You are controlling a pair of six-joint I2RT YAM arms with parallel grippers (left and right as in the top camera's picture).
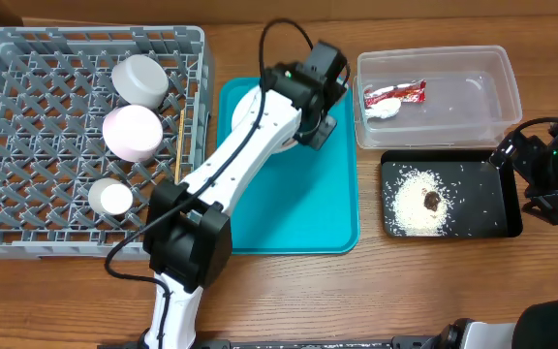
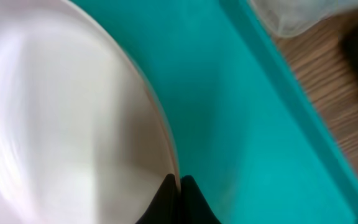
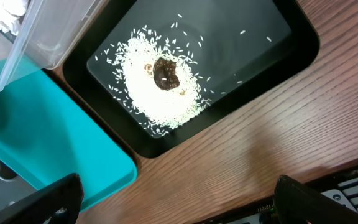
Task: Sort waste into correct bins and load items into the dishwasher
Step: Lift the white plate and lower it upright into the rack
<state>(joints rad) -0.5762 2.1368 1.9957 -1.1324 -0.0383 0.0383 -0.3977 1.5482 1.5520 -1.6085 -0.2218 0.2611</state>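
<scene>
Robotics lab bench: wooden table (image 1: 405,291), mounted robot arm (image 1: 245,141), grey dish rack (image 1: 27,58).

Only non-task stuff here is a flat teal rectangular plastic serving tray (image 1: 310,199) with rounded corners and a low raised rim, lying flat mid-counter, long side running front to back. Under it is a brown wood-grain counter (image 1: 376,301). The right wrist view catches one rounded tray corner (image 3: 39,152) on the wood (image 3: 260,143). The left wrist view is close and blurry: teal (image 2: 241,124), rim running diagonally, wood (image 2: 319,84) beyond.
</scene>
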